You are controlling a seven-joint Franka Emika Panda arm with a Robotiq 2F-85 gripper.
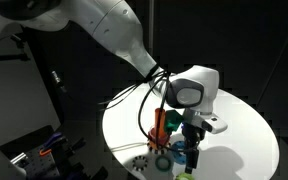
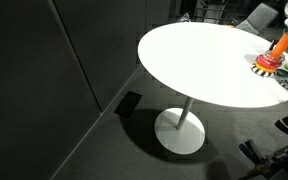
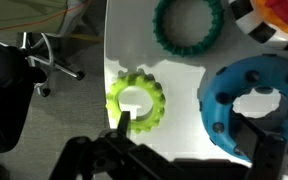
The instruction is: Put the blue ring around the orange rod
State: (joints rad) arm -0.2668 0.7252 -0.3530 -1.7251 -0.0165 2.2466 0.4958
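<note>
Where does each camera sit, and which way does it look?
An exterior view: close beside the table, facing the arm, end effector and orange rod.
An exterior view: high, farther off, looking down on table; no robot clearly visible.
Wrist view: looking down at blue ring; end effector fingers show.
Both exterior views share table and rod.

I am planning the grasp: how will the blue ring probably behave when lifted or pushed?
The blue ring looks like thick moulded plastic, so it is probably stiff and light. It lies flat on the white table, so a push should slide it rather than roll it. Its bumpy edge may help the hand keep hold.
</note>
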